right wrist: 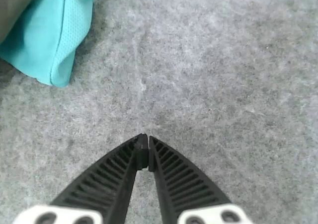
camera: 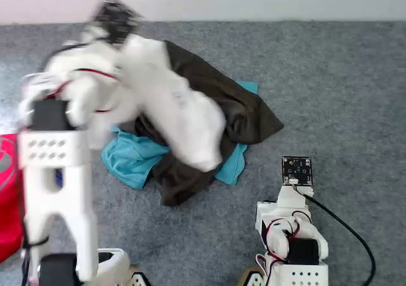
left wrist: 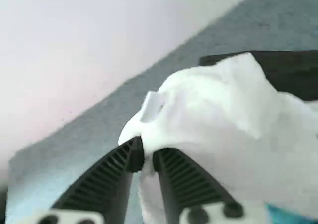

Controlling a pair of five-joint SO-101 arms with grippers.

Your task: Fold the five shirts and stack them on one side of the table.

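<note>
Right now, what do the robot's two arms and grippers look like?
The left arm and right arm are white, blocky plastic with black motors. The left gripper and right gripper have black, ribbed, tapering fingers. Red wires cross the left arm; a black cable trails from the right.

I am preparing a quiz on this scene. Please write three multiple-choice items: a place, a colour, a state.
1. The teal shirt lies: A) under the dark brown shirt; B) in the right jaws; C) apart from the pile.
2. The left jaws hold a shirt coloured: A) red; B) white; C) teal.
3. The right jaws are: A) wide open; B) shut on cloth; C) shut, empty.
Key: 1A, brown cloth covers it; 2B, the white shirt is pinched there; 3C, tips meet over bare table.
</note>
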